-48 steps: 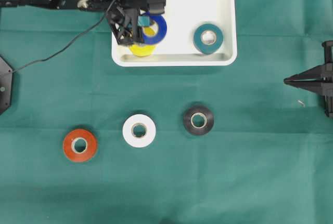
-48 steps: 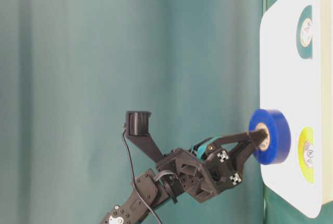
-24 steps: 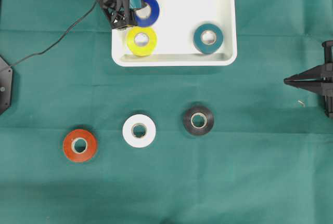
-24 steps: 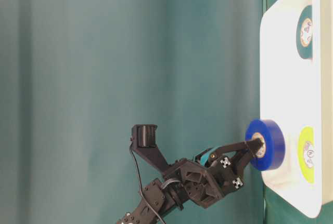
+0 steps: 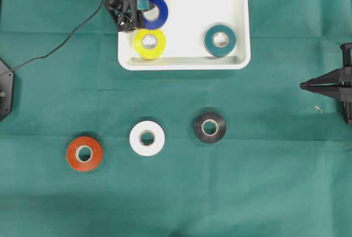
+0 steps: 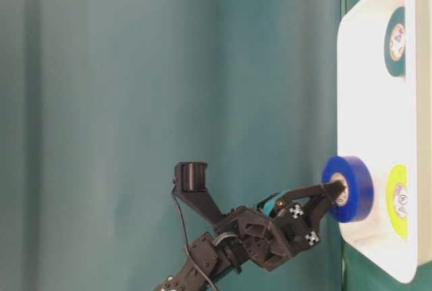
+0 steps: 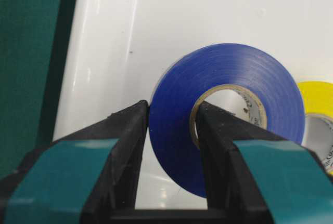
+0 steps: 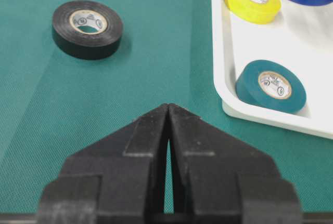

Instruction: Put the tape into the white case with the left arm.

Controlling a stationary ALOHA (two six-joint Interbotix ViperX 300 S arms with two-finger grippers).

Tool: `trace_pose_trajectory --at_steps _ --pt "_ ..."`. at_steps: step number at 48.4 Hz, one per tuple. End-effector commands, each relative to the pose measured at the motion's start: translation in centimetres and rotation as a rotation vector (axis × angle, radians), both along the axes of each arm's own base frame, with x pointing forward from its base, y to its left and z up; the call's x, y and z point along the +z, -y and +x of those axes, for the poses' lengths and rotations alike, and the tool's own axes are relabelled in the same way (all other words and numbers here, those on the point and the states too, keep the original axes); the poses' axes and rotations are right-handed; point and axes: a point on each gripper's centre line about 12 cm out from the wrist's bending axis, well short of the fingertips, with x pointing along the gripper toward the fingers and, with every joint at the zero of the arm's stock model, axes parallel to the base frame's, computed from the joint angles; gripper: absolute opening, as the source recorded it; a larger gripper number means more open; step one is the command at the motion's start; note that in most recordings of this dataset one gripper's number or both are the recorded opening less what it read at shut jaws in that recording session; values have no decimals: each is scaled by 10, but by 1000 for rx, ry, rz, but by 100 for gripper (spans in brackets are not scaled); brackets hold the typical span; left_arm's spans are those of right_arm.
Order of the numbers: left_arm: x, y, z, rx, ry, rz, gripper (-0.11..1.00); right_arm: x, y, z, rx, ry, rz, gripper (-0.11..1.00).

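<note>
**Item: blue tape roll, at the white case**

- Location: blue tape roll [image 7: 229, 117] over the floor of the white case [image 5: 190, 28], left end, just beside the yellow roll [image 5: 149, 43]; whether it rests on the floor cannot be told
- Handling, as judged: light, rigid ring with a smooth, probably slippery outer face; best taken across the wall, one finger in the core and one outside
- Left gripper [image 7: 171, 125]: pinching the roll's wall that way, jaws narrow
- Left arm [image 6: 256, 237]: reaching in over the case's left rim, fingers slanting down toward the floor
- Right gripper [image 8: 169, 130]: pressed together, holding nothing, well apart from the case
</note>
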Motion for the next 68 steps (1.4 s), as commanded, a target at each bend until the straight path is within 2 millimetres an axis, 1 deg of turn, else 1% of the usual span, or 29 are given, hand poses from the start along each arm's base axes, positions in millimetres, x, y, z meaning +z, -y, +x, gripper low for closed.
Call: trace_pose_trajectory --at_steps 1,7,10,12,14,23,33,40,48,55,61,68 --pt "7 -3 1 7 24 10 33 4 0 2 1 15 0 -9" --pt "6 -2 -1 7 20 8 71 4 0 2 1 15 0 -9" --pt "7 -1 -3 7 21 9 87 4 0 2 1 14 0 -9" --pt "8 0 -5 7 21 9 94 4 0 2 1 14 2 -9" --pt "9 1 -7 7 23 9 99 4 0 2 1 15 0 -9" --pt "16 7 -16 7 35 13 98 4 0 2 1 14 0 -9" --pt "33 23 -28 -17 69 29 98 4 0 2 1 14 0 -9" --pt "44 46 -39 -59 95 39 98 4 0 2 1 15 0 -9" --pt "52 75 -55 -121 121 42 98 4 0 2 1 15 0 -9" --pt "61 101 -70 -166 195 50 98 4 0 2 1 15 0 -9" --pt "67 116 -84 -184 281 54 98 4 0 2 1 15 0 -9" --pt "71 129 -104 -194 356 53 98 4 0 2 1 15 0 -9"
